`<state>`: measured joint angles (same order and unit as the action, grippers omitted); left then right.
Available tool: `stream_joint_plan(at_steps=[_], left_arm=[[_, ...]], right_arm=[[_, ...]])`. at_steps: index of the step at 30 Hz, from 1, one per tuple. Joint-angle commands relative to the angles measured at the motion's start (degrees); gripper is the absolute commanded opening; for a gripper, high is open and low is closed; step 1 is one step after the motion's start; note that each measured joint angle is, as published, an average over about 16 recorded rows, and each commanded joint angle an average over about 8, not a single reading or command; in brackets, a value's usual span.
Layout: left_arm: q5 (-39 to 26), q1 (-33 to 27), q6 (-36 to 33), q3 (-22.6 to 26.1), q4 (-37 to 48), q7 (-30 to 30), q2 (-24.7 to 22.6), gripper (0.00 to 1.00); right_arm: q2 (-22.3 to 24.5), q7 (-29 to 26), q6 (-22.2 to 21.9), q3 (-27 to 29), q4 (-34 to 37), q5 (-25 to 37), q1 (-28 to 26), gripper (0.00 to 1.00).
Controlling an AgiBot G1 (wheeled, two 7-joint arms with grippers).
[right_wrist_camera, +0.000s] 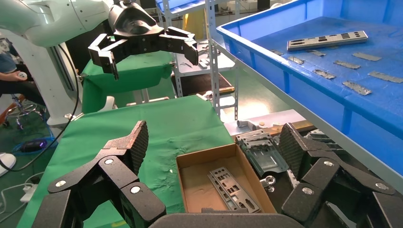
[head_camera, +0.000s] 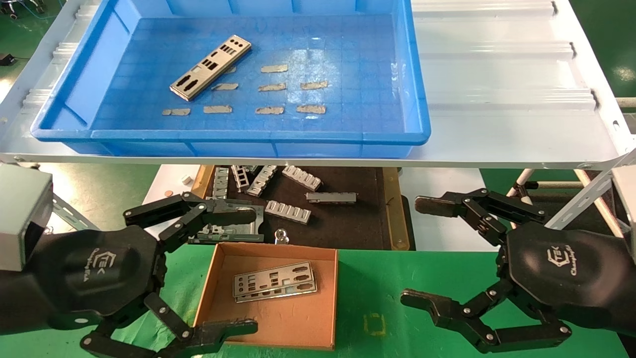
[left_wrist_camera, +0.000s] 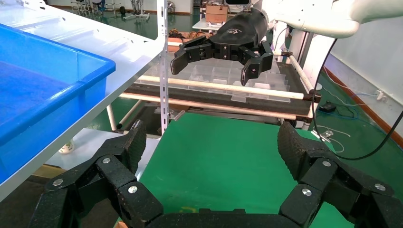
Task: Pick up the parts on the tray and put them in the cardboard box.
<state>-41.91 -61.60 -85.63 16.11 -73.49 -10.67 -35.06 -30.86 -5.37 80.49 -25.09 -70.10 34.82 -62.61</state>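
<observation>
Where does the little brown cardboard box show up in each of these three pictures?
Head view: the cardboard box lies low in the middle on the green cloth, plates inside.
Left wrist view: just a corner of the box shows at the bottom edge, left of the middle.
Right wrist view: the box sits low in the middle, between that gripper's fingers.
Shared landmark: the blue tray, also and.

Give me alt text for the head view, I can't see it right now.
One silver part lies in the blue tray on the shelf, among grey patches. Below, the cardboard box on the green table holds two stacked parts. The left gripper and right gripper hang open on either side of the box, both empty.
</observation>
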Motion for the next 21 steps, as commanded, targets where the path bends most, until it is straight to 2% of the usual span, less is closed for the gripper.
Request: stream_joint_plan(at_steps=[1, 21], left_arm=[[0.0, 0.0, 0.0, 0.0, 0.0, 0.0, 0.0, 1.0], [0.0, 0.0, 0.0, 0.0, 0.0, 0.0, 0.0, 1.0]], right_arm=[[0.0, 0.0, 0.0, 0.0, 0.0, 0.0, 0.0, 1.0], [0.0, 0.0, 0.0, 0.0, 0.0, 0.0, 0.0, 1.0]])
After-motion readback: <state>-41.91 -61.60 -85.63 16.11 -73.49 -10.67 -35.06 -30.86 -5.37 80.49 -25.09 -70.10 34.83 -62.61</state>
